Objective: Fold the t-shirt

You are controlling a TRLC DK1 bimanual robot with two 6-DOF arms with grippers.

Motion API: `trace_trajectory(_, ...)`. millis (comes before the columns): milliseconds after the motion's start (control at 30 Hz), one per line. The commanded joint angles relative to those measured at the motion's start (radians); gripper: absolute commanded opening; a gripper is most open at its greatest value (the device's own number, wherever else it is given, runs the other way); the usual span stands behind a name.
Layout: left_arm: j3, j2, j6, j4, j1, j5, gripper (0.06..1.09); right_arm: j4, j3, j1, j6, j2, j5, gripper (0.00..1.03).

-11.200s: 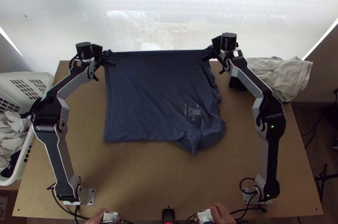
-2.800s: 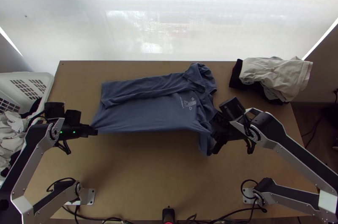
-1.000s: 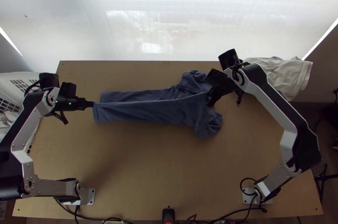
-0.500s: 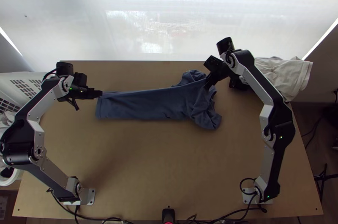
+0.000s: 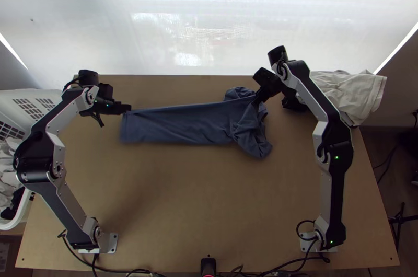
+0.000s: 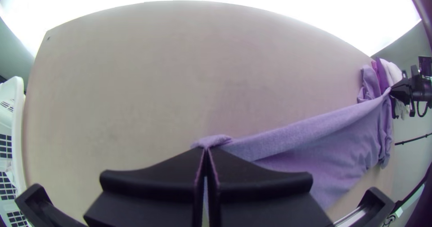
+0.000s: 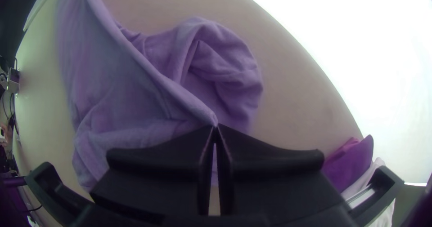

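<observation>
1. My left gripper [image 5: 127, 108] and right gripper [image 5: 256, 101] pinch the t-shirt [image 5: 183, 125] by its far edge.
2. It makes a long strip over the table [image 5: 209, 198].
3. I should lower both sides together, pulling gently.

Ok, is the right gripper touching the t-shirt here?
Touching. The right wrist view shows it: the right gripper has its fingers closed on the t-shirt, pinching it at the end of a taut fold.

A white basket [image 5: 31, 94] stands left, pale cloth [image 5: 360, 91] right.
</observation>
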Motion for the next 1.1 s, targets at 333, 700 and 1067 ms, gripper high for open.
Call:
trace_trajectory(333, 0.059, 0.09, -0.002, -0.013, -0.041, -0.024, 0.09, -0.021, 0.018, -0.023, 0.046, 0.067, 0.005, 0.03)
trace_trajectory(700, 0.021, 0.056, 0.001, -0.011, -0.038, -0.024, 0.09, -0.003, 0.225, 0.016, 0.067, 0.133, 0.011, 0.03)
trace_trajectory(1067, -0.02, 0.015, 0.01, -0.008, -0.033, -0.024, 0.09, 0.009, 0.207, 0.01, 0.085, 0.176, 0.031, 0.16)
